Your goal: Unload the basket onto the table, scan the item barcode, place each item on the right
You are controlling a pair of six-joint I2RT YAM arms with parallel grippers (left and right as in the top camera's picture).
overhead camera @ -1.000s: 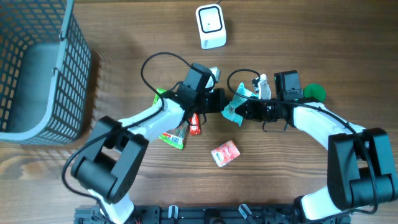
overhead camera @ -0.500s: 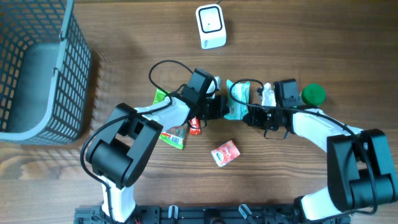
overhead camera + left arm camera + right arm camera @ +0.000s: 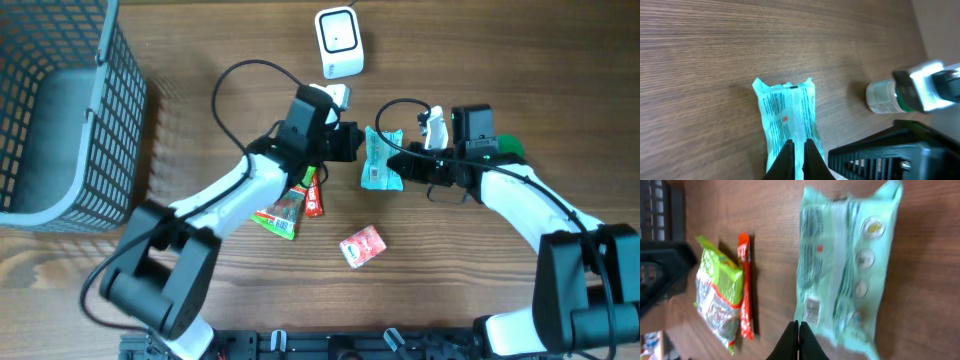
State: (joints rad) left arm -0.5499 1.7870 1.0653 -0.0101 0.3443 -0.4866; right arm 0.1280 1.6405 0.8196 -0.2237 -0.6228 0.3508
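The left gripper [image 3: 352, 148] and right gripper [image 3: 400, 165] are beside the mint-green packet [image 3: 379, 160] at table centre, so I would pick it up and present its printed side to the white scanner [image 3: 338, 42] at the far side.

A brown wooden table [image 3: 500, 60] fills the view, its fine grain all running one way. Light is even and soft; a faint shadow lies on the wood just beside the basket [image 3: 125, 120].

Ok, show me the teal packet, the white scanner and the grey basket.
teal packet [image 3: 379, 165], overhead view, middle of its printed face.
white scanner [image 3: 339, 42], overhead view, centre of its top.
grey basket [image 3: 125, 120], overhead view, its right wall.
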